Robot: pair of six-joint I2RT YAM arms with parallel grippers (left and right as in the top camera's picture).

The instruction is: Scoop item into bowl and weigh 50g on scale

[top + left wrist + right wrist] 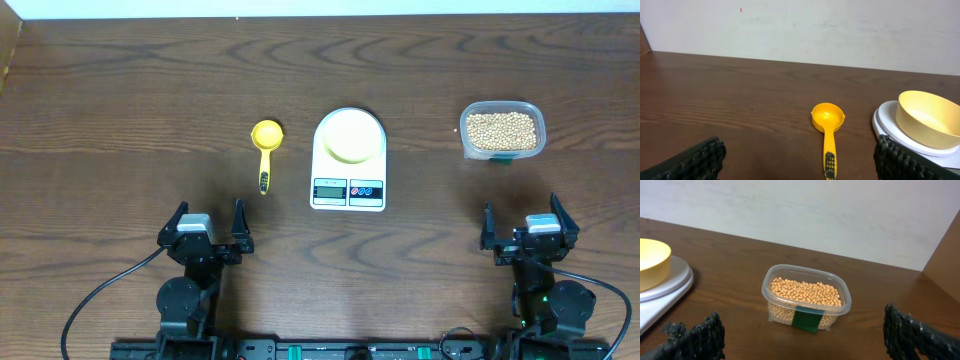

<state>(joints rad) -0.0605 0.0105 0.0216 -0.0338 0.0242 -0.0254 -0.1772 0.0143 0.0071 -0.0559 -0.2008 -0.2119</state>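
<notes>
The tan beans [503, 129] fill a clear plastic tub [535, 143] at the right; they also show in the right wrist view [805, 291]. The pale-yellow bowl [350, 136] sits on the white scale [348, 190] at the table's middle, and also shows in the left wrist view [927, 118]. A bright yellow scoop [266, 138] lies left of the scale, handle toward me [828, 125]. My left gripper [205, 226] is open and empty, near the front edge below the scoop [797, 162]. My right gripper [530, 225] is open and empty, below the tub [802, 340].
The table is dark wood [120, 120]. A pale wall runs along its far edge [800, 30]. The tub carries a green label [807, 320] on its near side. Cables trail from both grippers to the front edge.
</notes>
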